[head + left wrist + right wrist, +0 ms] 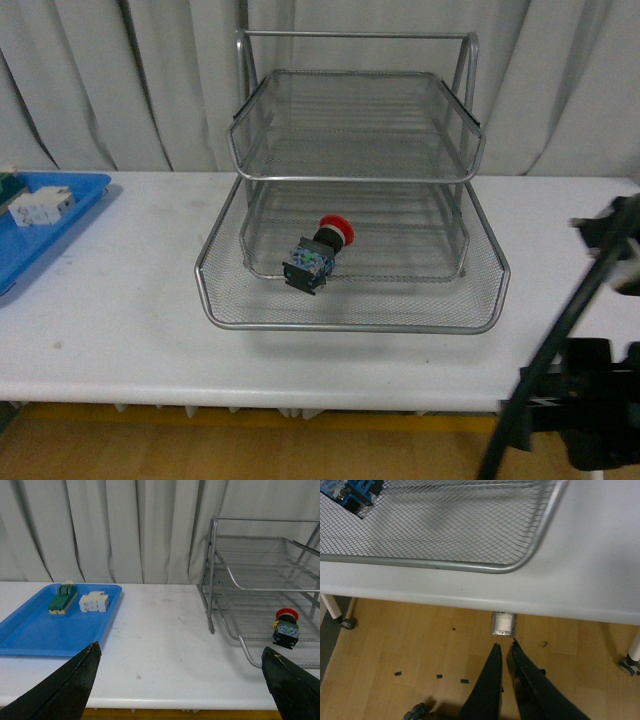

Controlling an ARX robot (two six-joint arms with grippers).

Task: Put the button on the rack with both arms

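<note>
Low at the near right, the black right arm (585, 400) hangs off the table edge; its gripper (504, 650) has its fingers nearly together, holding nothing. Spread wide and empty, the left gripper (180, 675) faces the white table (160, 640). On its side in the middle tray of the silver wire-mesh three-tier rack (350, 322) lies the red-capped push-button with dark blue-green body (318, 255). Far left sits a flat blue plastic tray (40, 235) with two small blocks.
</note>
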